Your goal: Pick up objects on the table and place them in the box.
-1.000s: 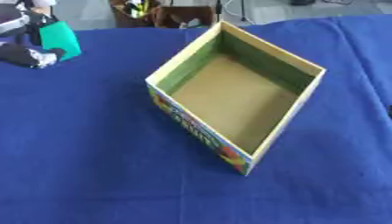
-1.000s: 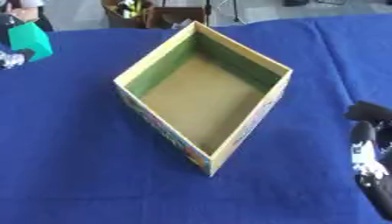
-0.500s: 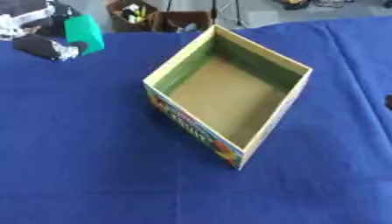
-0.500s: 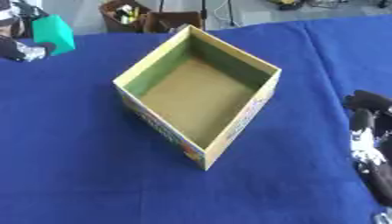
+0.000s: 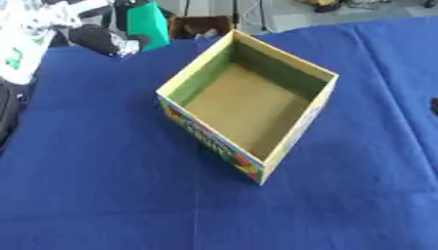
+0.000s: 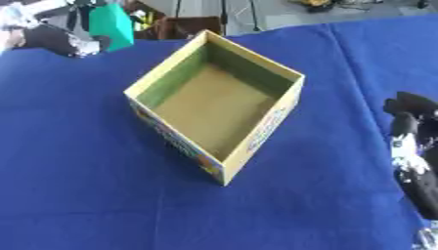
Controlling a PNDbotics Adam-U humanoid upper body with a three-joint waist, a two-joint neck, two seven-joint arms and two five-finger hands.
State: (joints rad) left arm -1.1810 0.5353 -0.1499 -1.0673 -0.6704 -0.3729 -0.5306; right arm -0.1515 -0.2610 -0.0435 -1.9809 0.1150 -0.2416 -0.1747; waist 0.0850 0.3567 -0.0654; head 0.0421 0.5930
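An open cardboard box (image 5: 293, 141) with a colourful printed front stands on the blue table (image 5: 102, 185), one corner toward me; its brown floor is bare. My left hand (image 5: 96, 38) hovers at the upper left, shut on a green block (image 5: 147, 23) that hangs above the table's far edge, left of the box's far corner. My right hand (image 6: 412, 146) rests open at the right edge, fingers pointing up, apart from the box.
A white shape with a green mark (image 5: 19, 52) and a black thing (image 5: 5, 112) sit at the left edge. Behind the table a brown carton (image 5: 202, 27) stands on the floor. Blue cloth stretches in front of the box.
My left hand has carried the green block to the right, closer to the box's far corner. The right hand has stayed in place.
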